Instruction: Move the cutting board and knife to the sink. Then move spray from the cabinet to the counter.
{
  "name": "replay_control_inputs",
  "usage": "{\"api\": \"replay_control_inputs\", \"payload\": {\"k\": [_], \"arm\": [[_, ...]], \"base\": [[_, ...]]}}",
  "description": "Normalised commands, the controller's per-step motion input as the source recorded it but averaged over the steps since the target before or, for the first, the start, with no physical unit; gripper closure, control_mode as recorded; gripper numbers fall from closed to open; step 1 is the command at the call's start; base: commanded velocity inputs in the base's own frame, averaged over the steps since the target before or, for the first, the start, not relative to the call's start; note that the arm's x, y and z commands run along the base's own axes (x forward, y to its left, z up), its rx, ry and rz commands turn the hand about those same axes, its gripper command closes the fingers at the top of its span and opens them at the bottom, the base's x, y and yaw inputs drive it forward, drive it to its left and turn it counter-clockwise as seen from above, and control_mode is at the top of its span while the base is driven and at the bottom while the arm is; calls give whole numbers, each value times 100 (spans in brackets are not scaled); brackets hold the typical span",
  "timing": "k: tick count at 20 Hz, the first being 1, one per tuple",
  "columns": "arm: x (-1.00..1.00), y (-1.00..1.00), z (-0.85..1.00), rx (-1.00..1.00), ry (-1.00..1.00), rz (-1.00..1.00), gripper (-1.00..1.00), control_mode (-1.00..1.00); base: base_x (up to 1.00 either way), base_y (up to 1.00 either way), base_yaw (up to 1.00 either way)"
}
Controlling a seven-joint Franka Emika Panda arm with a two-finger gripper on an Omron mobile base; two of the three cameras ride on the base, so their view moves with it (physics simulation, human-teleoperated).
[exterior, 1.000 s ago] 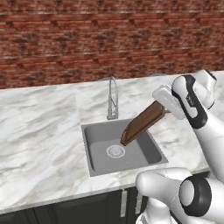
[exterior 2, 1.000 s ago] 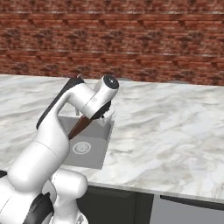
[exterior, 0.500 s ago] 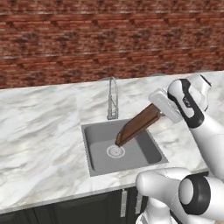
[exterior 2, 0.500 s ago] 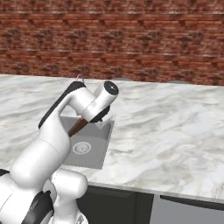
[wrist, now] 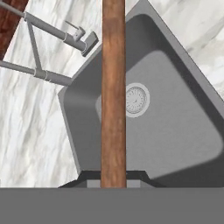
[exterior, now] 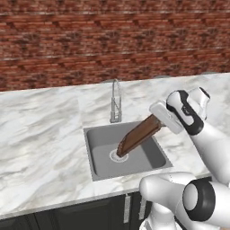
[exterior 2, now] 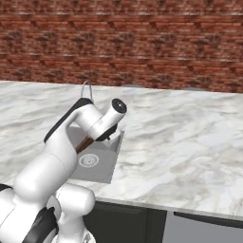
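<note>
Left base view, scanned from the left: broad white marble counter with grey veins runs below a red brick wall. Set into the counter sits the square grey sink, round drain at its floor. Arched spring faucet stands on the far rim, just beyond the basin. Right of the faucet, the reddish-brown cutting board slants steeply, low end down near the drain, high end at the gripper over the right rim of the sink. Whether the low end touches the basin floor is hard to judge; it seems at or just above the drain. White arm rises from the near right.

Right base view: same counter, sink partly hidden behind the arm. A short brown stretch of the board shows under the forearm, above the drain.

Hand view: faucet lies at the left, sink fills the right. Board runs edge-on straight up from between the dark finger tips, crossing beside the drain. Claw is clamped on the board's near end.
</note>
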Motion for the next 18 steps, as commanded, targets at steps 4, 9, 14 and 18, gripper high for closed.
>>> {"api": "replay_control_inputs", "payload": {"k": [4,9,14,18], "arm": [[9,7,-39,3,0,0,100,-100],[11,11,-47,8,0,0,100,-100],[23,15,-48,7,0,0,100,-100],[36,15,-44,1,0,0,100,-100]], "base": [[0,0,0],[0,0,0],[0,0,0],[0,0,0]]}}
